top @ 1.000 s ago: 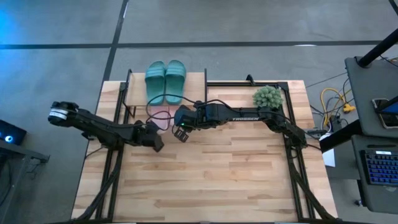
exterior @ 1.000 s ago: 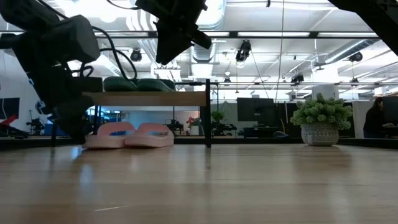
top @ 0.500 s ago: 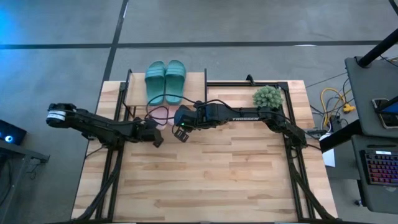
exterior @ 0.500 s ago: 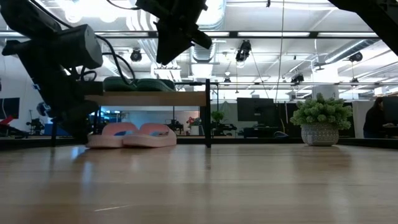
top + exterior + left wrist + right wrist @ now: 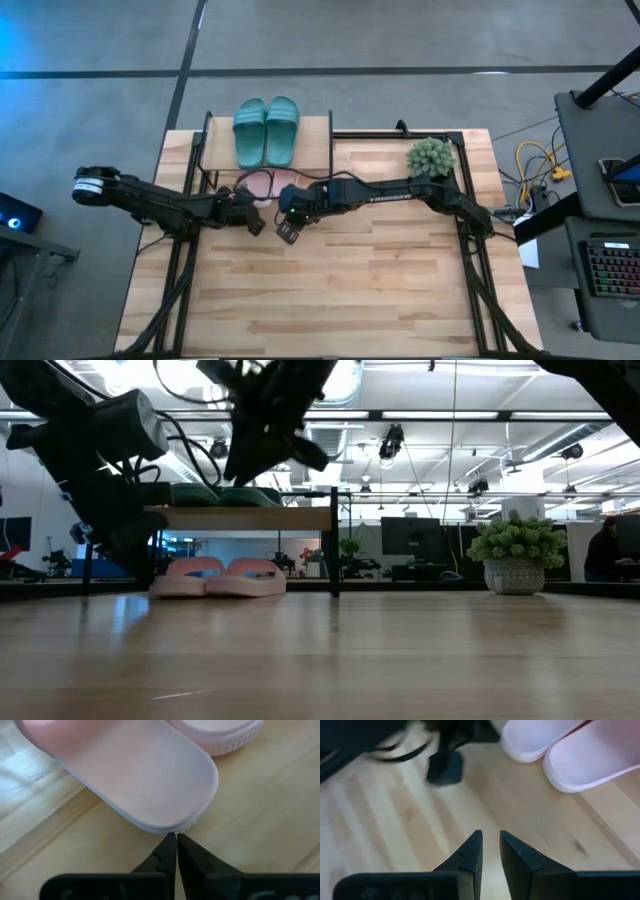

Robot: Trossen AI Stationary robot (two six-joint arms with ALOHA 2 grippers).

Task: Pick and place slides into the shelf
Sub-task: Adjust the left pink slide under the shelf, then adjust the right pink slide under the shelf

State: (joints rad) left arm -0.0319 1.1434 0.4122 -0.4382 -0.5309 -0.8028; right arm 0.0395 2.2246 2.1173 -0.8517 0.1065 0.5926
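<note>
Two teal slides (image 5: 266,131) lie side by side on the top board of the shelf (image 5: 315,135). Two pale pink slides (image 5: 218,577) rest flat on the table under that board. My left gripper (image 5: 176,840) is shut, low at the near end of one pink slide (image 5: 140,775). It also shows in the high view (image 5: 256,224). My right gripper (image 5: 286,233) hangs above the table just right of it. Its fingers stand a narrow gap apart (image 5: 491,840) with nothing between them. My left gripper's shut fingertips meet the rounded end rim (image 5: 167,826) of the pink slide, on the side that faces out of the shelf. They come slanting down from the table's left. The slide lies flat on the table, sole down.
A fuzzy green plant in a pot (image 5: 431,155) stands at the table's far right. The shelf's thin black legs (image 5: 334,550) flank the pink slides. Bare wood table (image 5: 350,290) spreads toward the near edge.
My right gripper has come down and toward the table's near edge, tipping as it went. The pink slides have slid a little along the table under the shelf, toward the right, with my left gripper's shut tips at one slide's end.
</note>
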